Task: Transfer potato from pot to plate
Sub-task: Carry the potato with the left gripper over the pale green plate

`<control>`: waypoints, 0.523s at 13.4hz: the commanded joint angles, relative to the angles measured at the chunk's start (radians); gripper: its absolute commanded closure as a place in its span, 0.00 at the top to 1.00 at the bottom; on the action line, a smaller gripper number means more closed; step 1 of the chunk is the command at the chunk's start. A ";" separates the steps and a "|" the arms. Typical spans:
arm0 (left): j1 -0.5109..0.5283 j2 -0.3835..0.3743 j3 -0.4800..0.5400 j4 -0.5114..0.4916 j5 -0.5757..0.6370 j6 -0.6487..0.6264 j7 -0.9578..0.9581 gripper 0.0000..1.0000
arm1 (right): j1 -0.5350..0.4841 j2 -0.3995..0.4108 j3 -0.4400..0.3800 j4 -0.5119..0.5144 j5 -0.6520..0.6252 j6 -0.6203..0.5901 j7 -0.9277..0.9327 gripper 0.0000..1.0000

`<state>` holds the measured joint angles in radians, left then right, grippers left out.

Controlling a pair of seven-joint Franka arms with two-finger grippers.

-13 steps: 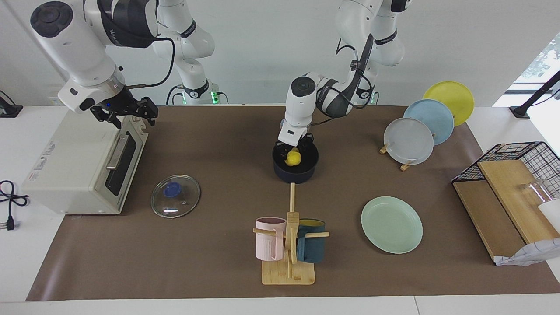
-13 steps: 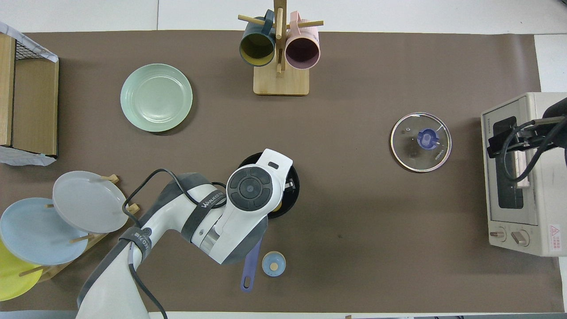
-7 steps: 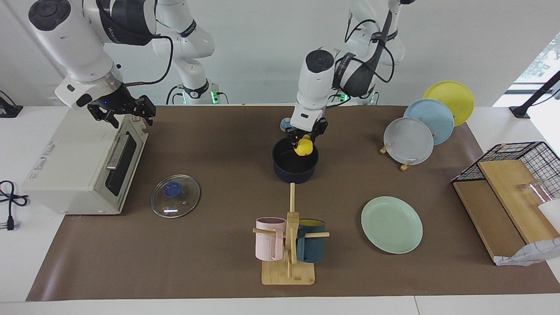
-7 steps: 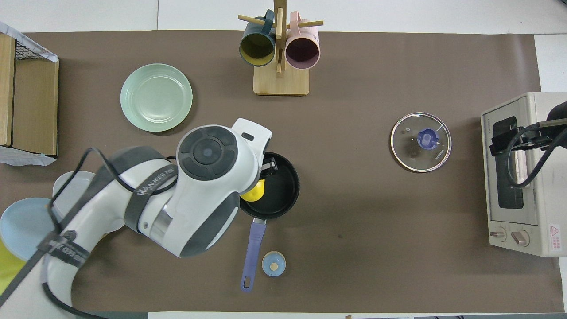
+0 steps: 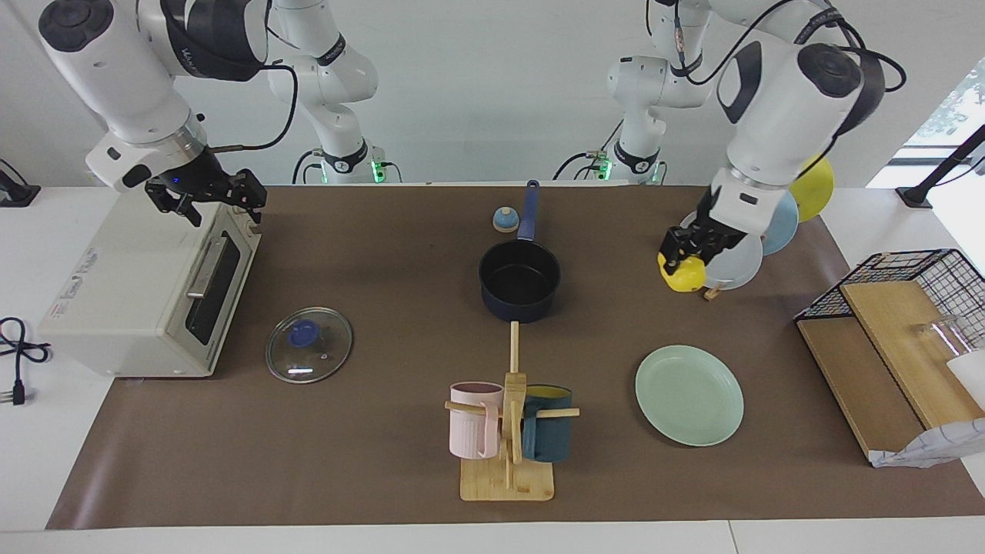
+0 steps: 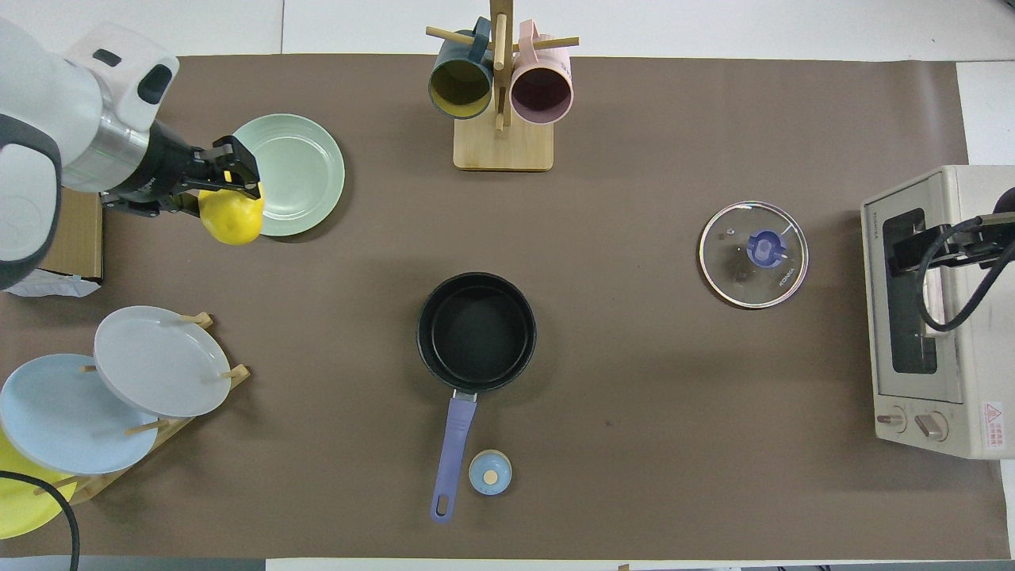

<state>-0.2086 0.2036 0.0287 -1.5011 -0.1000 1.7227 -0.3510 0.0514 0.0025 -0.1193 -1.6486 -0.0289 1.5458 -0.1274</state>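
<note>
The yellow potato [image 5: 683, 275] hangs in the air in my left gripper [image 5: 685, 260], which is shut on it. In the overhead view the potato [image 6: 231, 220] and left gripper [image 6: 218, 190] overlap the rim of the mint-green plate [image 6: 289, 174]. In the facing view the potato is well above the mat, between the plate rack and the plate [image 5: 689, 395]. The navy pot [image 5: 519, 281] stands empty mid-table, and its black inside [image 6: 476, 331] is bare. My right gripper [image 5: 208, 196] waits open over the toaster oven's top edge.
A plate rack [image 5: 727, 238] with grey, blue and yellow plates stands close to the left gripper. A mug tree [image 5: 509, 419], glass lid [image 5: 308, 344], toaster oven [image 5: 146, 285], small blue knob [image 6: 490, 472] and wire basket with boards [image 5: 893, 323] are on the table.
My left gripper lifted the potato out of the pot and carried it toward the left arm's end of the table, up to the mint-green plate's edge. The right arm barely moved.
</note>
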 commanded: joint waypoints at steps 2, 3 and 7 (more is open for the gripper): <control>0.072 0.187 -0.015 0.073 -0.006 0.139 0.132 0.00 | -0.011 -0.019 -0.003 -0.026 -0.016 0.025 -0.024 1.00; 0.066 0.221 -0.015 0.061 0.006 0.199 0.135 0.00 | -0.016 -0.019 -0.002 -0.025 -0.016 0.025 -0.024 1.00; 0.058 0.310 -0.015 -0.001 0.056 0.325 0.136 0.00 | -0.024 -0.019 0.004 -0.025 -0.016 0.026 -0.024 1.00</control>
<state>-0.1428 0.4983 0.0097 -1.4877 -0.0717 2.0162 -0.2234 0.0436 0.0025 -0.1235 -1.6487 -0.0293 1.5495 -0.1274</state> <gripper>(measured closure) 0.348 0.000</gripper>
